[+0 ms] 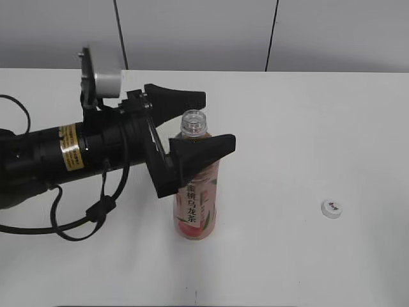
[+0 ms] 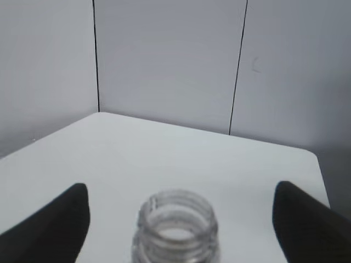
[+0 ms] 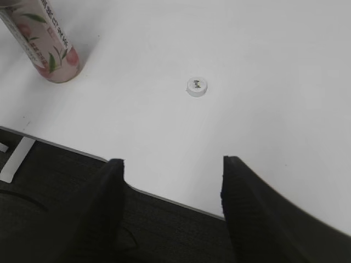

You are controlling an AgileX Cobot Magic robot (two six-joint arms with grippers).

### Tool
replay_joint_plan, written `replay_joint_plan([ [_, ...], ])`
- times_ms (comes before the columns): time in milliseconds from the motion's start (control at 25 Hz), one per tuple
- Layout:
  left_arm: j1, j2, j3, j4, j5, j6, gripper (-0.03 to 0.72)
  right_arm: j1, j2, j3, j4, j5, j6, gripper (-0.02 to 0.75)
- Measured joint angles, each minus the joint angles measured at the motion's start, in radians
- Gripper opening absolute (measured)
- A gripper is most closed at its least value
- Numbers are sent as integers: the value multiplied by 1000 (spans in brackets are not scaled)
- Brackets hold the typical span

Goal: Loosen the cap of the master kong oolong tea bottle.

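The master kong oolong tea bottle (image 1: 197,198) stands upright on the white table with its pink label facing front. Its threaded neck (image 1: 194,123) is bare and open. The neck shows in the left wrist view (image 2: 176,226) and the bottle's lower part in the right wrist view (image 3: 45,44). My left gripper (image 1: 211,121) is open, one finger on each side of the neck (image 2: 178,213), not touching it. The white cap (image 1: 331,208) lies on the table to the right, logo up, also in the right wrist view (image 3: 196,86). My right gripper (image 3: 173,164) is open and empty, above the table's front edge.
The left arm's black body and cables (image 1: 77,166) stretch across the table's left half. Grey wall panels (image 1: 192,32) stand behind the table. The table's front edge (image 3: 66,147) runs under the right gripper, with dark floor below.
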Motion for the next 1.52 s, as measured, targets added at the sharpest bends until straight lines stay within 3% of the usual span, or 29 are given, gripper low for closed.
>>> replay_joint_plan([
  [440, 0, -284, 1, -7, 164, -160, 603, 0, 0, 0, 0, 1, -4, 428],
  [880, 0, -472, 1, 72, 297, -327, 591, 0, 0, 0, 0, 1, -4, 428],
  [1360, 0, -594, 1, 275, 464, -507, 591, 0, 0, 0, 0, 1, -4, 428],
  [1520, 0, -659, 2, 291, 507, -541, 591, 0, 0, 0, 0, 1, -4, 428],
])
